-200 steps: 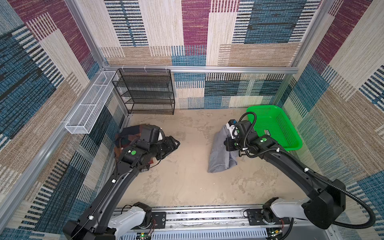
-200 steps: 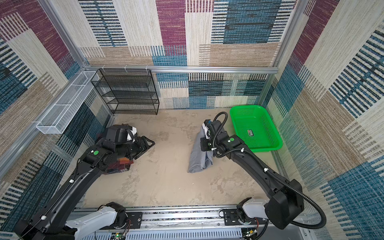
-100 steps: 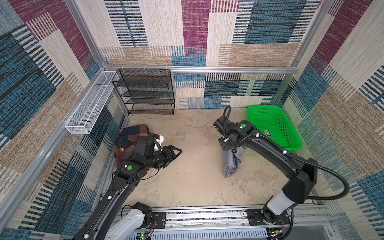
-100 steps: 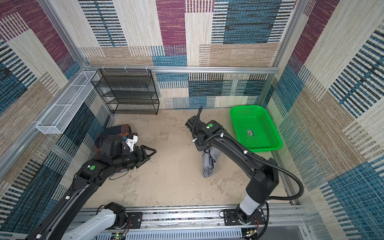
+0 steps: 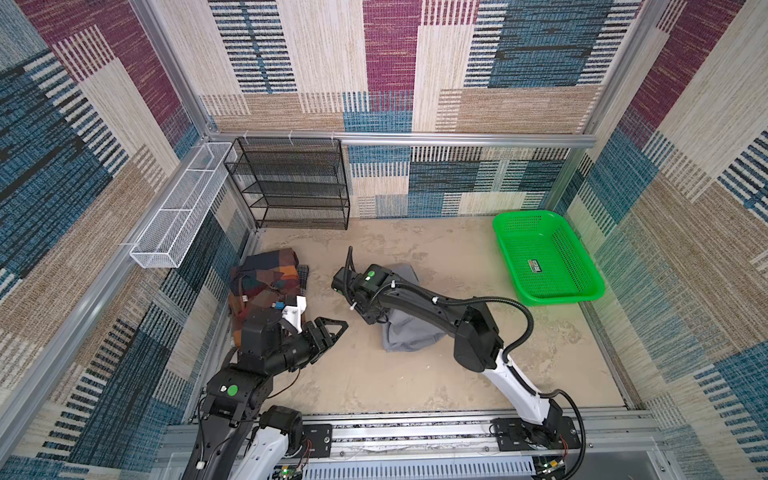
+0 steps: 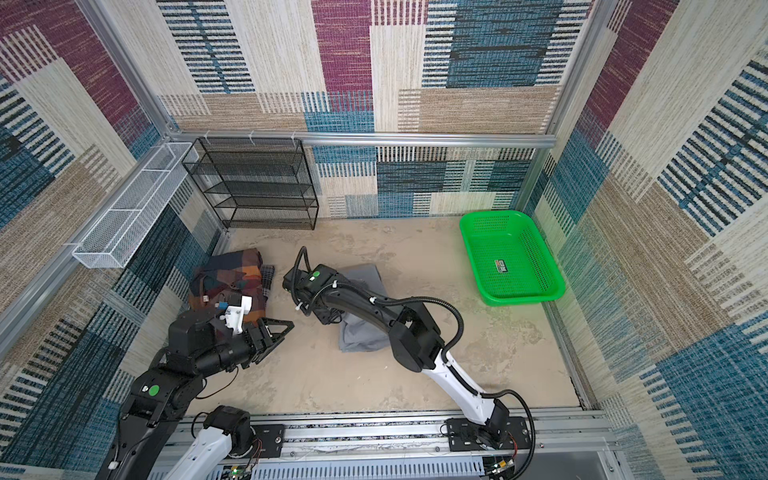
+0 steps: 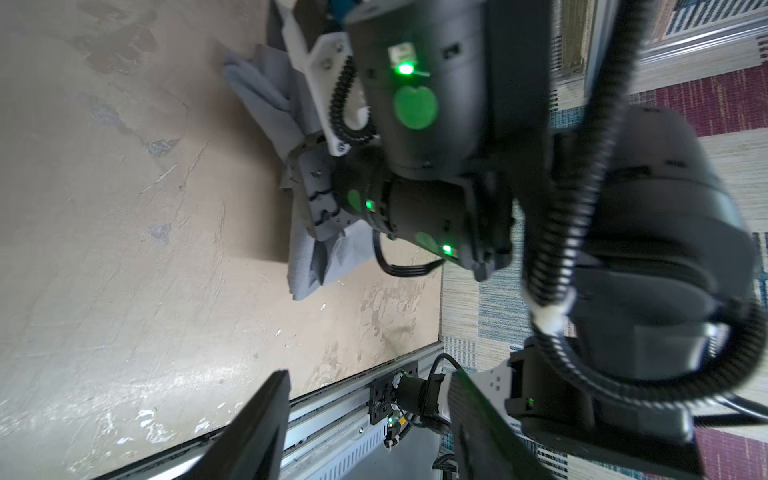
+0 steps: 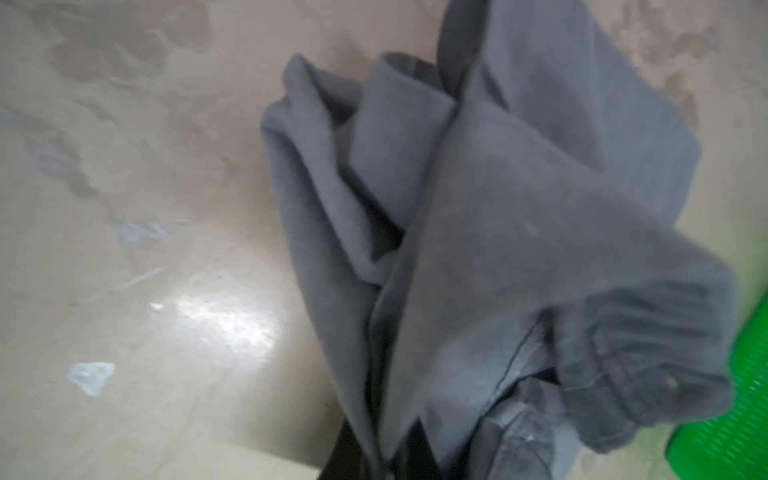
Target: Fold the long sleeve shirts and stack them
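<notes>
The right gripper [image 5: 371, 318] is clamped on a bunched edge of the gray shirt [image 5: 405, 338], which drapes from the fingers onto the table [image 5: 374, 386], its long axis running front to back. The left gripper [image 5: 336, 331], spread and empty, points at the shirt from just beside it and is held well above the table, clear of the shirt. The plaid shirt [image 5: 266, 276] lies farther left.
</notes>
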Motion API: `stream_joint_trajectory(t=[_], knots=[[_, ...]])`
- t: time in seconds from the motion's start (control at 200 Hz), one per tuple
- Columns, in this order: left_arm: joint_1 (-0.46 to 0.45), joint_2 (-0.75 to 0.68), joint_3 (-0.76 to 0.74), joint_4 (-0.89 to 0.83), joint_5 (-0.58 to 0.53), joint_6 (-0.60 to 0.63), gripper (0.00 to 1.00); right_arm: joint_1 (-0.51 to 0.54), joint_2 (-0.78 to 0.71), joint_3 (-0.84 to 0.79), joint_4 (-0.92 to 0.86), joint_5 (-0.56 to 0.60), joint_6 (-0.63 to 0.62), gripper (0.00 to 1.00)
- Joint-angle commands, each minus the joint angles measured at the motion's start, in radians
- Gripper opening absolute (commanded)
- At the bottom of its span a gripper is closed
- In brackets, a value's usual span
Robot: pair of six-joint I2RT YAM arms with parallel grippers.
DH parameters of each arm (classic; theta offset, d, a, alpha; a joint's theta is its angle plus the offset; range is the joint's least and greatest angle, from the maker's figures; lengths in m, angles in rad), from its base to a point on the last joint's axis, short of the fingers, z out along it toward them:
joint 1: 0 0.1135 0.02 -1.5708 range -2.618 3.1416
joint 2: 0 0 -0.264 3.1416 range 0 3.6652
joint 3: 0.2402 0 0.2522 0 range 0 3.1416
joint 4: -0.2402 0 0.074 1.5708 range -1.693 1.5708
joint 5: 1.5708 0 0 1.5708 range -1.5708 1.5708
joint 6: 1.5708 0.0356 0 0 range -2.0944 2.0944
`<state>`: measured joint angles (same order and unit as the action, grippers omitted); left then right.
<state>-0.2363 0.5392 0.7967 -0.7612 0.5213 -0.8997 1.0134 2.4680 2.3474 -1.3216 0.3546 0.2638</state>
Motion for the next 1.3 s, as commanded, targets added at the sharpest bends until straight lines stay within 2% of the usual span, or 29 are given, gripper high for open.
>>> stream_joint_trajectory(t=[0.0, 0.1, 0.235, 0.356, 0.446, 0.551, 0.651, 0.806, 0.982, 1.192, 1.297], knots=[[0.006, -0.030, 0.022, -0.105, -0.028, 0.092, 0.64, 0.025, 0.085, 0.065, -0.016, -0.106, 0.021, 0.09], [0.008, -0.055, 0.008, -0.120, -0.024, 0.103, 0.64, 0.057, 0.139, 0.129, -0.015, -0.145, 0.030, 0.20], [0.009, -0.061, 0.000, -0.144, -0.038, 0.122, 0.64, 0.082, 0.092, 0.146, 0.034, -0.207, 0.048, 0.46], [0.009, -0.067, 0.022, -0.182, -0.076, 0.156, 0.65, 0.096, -0.027, 0.055, 0.108, -0.259, 0.053, 0.60], [0.009, -0.072, 0.032, -0.213, -0.115, 0.180, 0.65, 0.102, -0.122, -0.040, 0.175, -0.315, 0.057, 0.65], [0.009, -0.077, 0.013, -0.220, -0.135, 0.187, 0.65, 0.101, -0.240, -0.163, 0.244, -0.364, 0.061, 0.66], [0.009, -0.077, -0.015, -0.214, -0.143, 0.185, 0.65, 0.084, -0.397, -0.311, 0.351, -0.354, 0.076, 0.67], [0.009, -0.067, -0.057, -0.165, -0.126, 0.172, 0.65, -0.053, -0.540, -0.552, 0.554, -0.562, 0.050, 0.63], [0.009, -0.048, -0.098, -0.130, -0.127, 0.160, 0.65, -0.145, -0.529, -0.680, 0.718, -0.645, 0.052, 0.55], [0.009, -0.054, -0.153, -0.082, -0.112, 0.127, 0.65, -0.190, -0.441, -0.707, 0.824, -0.630, 0.062, 0.48], [0.009, -0.059, -0.180, -0.069, -0.103, 0.113, 0.64, -0.188, -0.436, -0.741, 0.892, -0.721, 0.060, 0.44]])
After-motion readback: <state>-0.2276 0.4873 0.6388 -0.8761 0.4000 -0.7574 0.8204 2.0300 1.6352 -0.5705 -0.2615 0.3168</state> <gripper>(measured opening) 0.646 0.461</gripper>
